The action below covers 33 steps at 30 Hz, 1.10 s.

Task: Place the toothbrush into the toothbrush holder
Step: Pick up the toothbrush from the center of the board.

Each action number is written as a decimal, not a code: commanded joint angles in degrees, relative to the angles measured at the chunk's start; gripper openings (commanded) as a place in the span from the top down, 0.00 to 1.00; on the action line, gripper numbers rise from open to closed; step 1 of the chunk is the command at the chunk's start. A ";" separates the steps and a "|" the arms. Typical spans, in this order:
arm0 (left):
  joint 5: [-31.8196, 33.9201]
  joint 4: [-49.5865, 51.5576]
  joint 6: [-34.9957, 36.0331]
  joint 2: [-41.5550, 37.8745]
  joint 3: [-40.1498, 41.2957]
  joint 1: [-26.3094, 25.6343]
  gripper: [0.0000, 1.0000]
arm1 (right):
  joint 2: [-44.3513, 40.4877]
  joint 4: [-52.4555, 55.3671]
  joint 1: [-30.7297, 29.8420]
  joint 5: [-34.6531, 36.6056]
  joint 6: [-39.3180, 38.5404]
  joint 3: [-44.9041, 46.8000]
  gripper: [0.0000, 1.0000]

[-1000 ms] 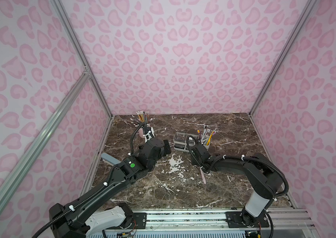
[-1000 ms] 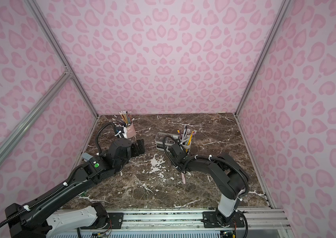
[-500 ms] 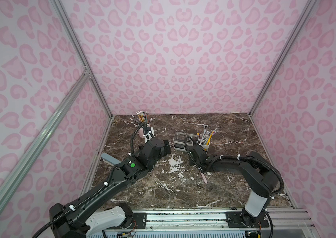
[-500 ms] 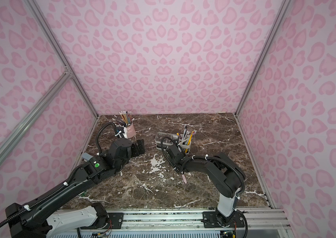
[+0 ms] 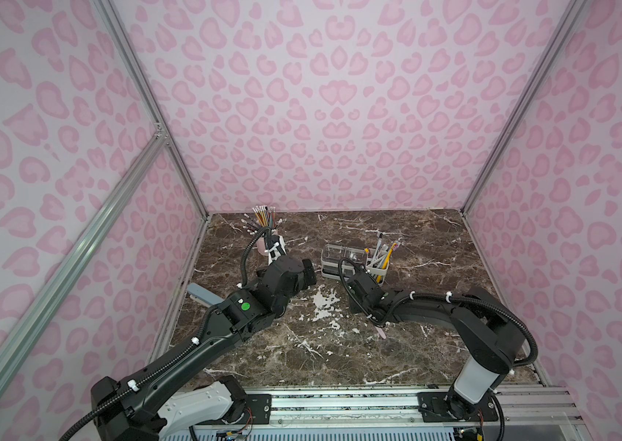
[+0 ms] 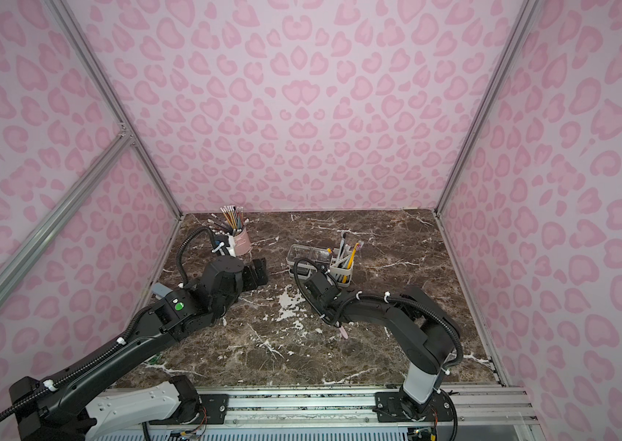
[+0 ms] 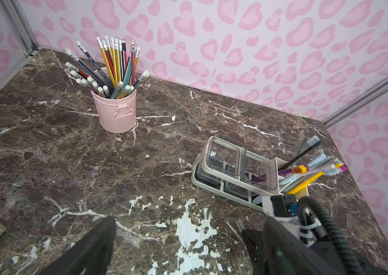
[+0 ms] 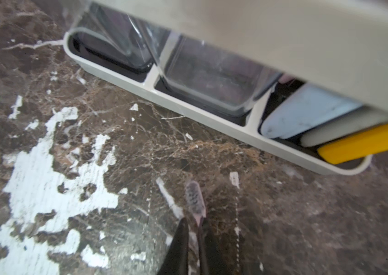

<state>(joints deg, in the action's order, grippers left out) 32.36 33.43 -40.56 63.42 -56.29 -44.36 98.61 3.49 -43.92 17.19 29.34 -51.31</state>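
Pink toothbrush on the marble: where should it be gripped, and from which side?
I'd grip the pink toothbrush at its neck behind the bristle head, from above, jaws across its width. It lies flat on the table, clear of the toothbrush holder, so its top and narrow sides are free. The right gripper straddles that spot.

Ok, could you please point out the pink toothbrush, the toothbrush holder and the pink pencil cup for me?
pink toothbrush [image 8: 194, 197]: right wrist view, bristle head.
toothbrush holder [image 8: 212, 120]: right wrist view, front rim.
pink pencil cup [image 7: 109, 114]: left wrist view, side wall.
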 commanded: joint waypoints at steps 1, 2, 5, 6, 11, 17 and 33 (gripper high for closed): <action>0.86 -0.56 -0.58 -0.29 0.03 0.03 0.02 | -1.49 0.72 -0.39 0.83 1.11 0.13 0.85; 0.78 -0.65 -0.55 -0.40 0.12 0.02 0.02 | -1.76 0.72 -0.40 0.82 1.11 0.27 0.85; 0.89 -0.74 -0.59 -0.53 0.22 -0.03 0.02 | -2.25 0.95 -0.54 0.49 1.37 0.50 0.86; 0.83 -0.71 -0.66 -0.54 0.22 -0.01 0.02 | -2.45 0.76 -0.63 0.48 1.27 0.73 0.86; 0.77 -0.74 -0.67 -0.65 0.31 0.03 0.02 | -2.98 -0.59 -0.73 1.09 -0.22 1.82 0.80; 1.11 -0.74 -0.77 -1.01 0.50 0.01 0.02 | -3.34 -2.33 -0.54 1.67 -3.24 1.48 0.50; 1.83 -0.84 -1.10 -1.57 0.82 0.04 0.02 | 3.46 -4.46 1.03 -1.64 -5.59 -1.19 0.55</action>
<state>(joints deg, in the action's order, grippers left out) 33.23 33.58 -40.93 61.95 -55.64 -44.36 101.19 0.73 -42.96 15.92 24.43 -51.31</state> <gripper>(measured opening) 0.981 0.454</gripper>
